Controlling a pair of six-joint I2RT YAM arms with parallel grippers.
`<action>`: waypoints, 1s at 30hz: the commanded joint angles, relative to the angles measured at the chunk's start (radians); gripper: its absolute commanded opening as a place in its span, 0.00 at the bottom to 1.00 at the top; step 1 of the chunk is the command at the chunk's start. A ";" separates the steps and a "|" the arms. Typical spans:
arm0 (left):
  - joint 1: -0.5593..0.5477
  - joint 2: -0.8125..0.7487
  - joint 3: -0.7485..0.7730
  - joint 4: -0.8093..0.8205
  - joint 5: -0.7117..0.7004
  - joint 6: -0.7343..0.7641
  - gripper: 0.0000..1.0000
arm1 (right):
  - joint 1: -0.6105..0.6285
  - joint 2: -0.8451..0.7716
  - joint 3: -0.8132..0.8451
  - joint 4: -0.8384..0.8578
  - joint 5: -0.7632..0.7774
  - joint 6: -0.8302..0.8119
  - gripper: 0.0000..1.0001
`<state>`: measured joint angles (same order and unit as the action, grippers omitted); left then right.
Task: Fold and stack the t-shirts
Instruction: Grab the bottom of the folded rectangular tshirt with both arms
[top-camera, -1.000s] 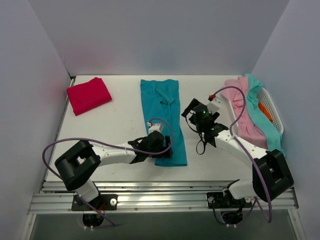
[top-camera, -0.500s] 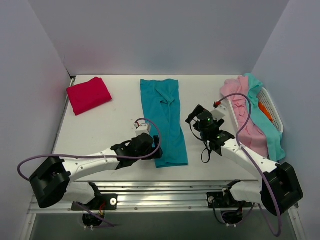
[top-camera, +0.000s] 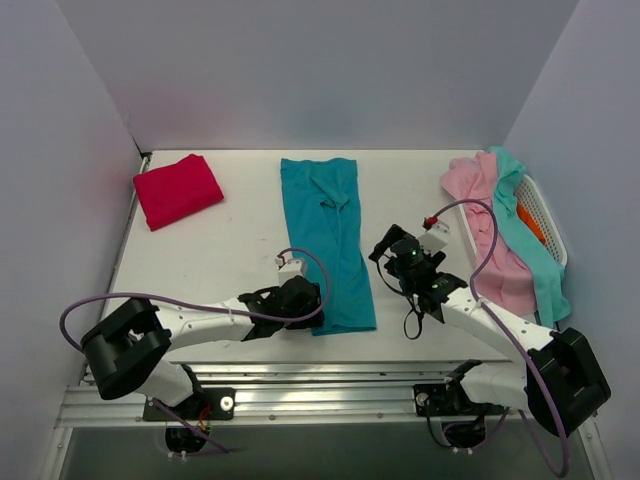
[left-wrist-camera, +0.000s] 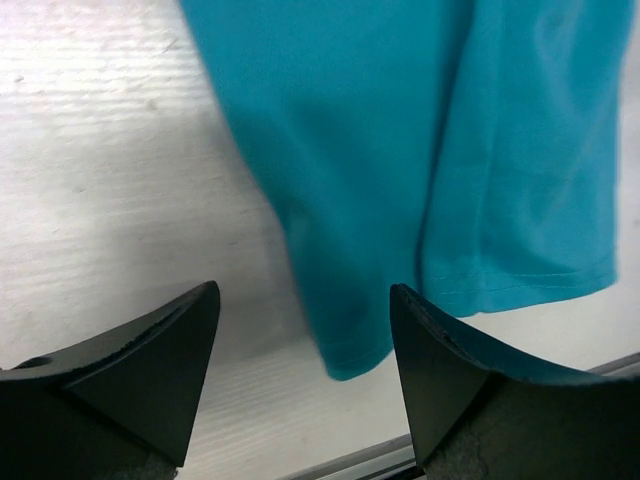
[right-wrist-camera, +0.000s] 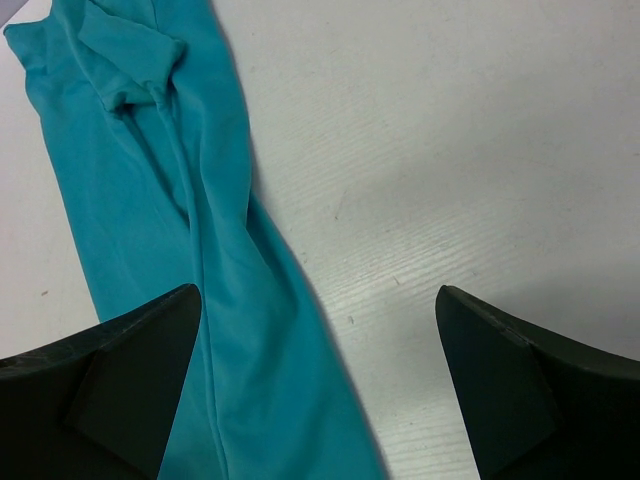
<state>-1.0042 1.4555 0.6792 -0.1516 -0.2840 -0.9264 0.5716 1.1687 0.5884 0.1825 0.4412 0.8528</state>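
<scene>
Two arms reached over the bench.

Top view: the teal t-shirt lay as a long strip mid-bench, hem nearest the arms. The red t-shirt lay folded at the far left. Pink and aqua t-shirts were heaped over a white basket, with an orange scrap half hidden inside. The left fingers sat low at the hem's left corner, their gap too small to read. The right fingers hung just right of the strip.

Left wrist view: fingers apart, blurred hem corner between them. Contact could not be told; nothing clamped.

Right wrist view: fingers wide apart over the strip's right edge and bare bench, holding nothing. The bunched sleeve was cut off at the top.
</scene>
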 joint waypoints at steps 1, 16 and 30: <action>-0.007 0.025 0.014 0.081 0.016 -0.020 0.77 | 0.014 -0.009 -0.013 0.009 0.030 0.017 1.00; -0.007 0.103 0.054 0.101 0.011 -0.009 0.03 | 0.143 -0.052 -0.107 -0.005 0.030 0.081 0.99; 0.019 0.140 0.085 0.061 -0.037 0.008 0.02 | 0.408 -0.268 -0.228 -0.159 0.042 0.284 0.93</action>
<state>-0.9974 1.5810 0.7399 -0.0589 -0.2890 -0.9352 0.9066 0.9142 0.3756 0.1112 0.4107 1.0451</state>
